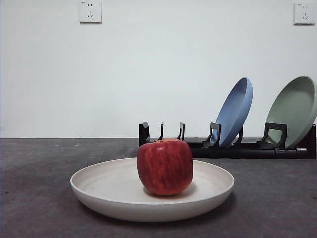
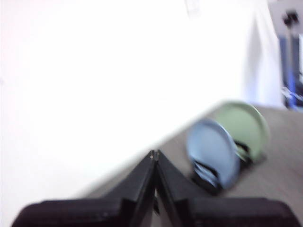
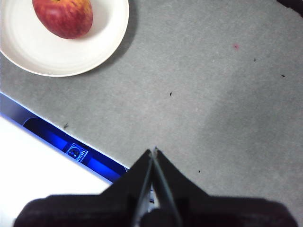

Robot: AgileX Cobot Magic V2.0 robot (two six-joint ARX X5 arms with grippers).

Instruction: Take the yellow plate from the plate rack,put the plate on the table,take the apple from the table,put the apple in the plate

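Observation:
The red apple (image 1: pixel 165 166) rests in the middle of the pale cream yellow plate (image 1: pixel 99 186), which lies flat on the dark grey table (image 1: pixel 34 188) in front of the black plate rack (image 1: pixel 225 148). In the right wrist view the apple (image 3: pixel 63 16) and plate (image 3: pixel 106 38) lie well away from my right gripper (image 3: pixel 154 151), which is shut and empty above bare table. My left gripper (image 2: pixel 154 153) is shut and empty, held up high with the rack (image 2: pixel 208 177) beyond it. Neither gripper shows in the front view.
A blue plate (image 1: pixel 234 111) and a sage-green plate (image 1: pixel 294 110) stand leaning in the rack's right slots; its left slots hold nothing. A white wall with two sockets rises behind. The table's edge (image 3: pixel 61 135) runs close to my right gripper.

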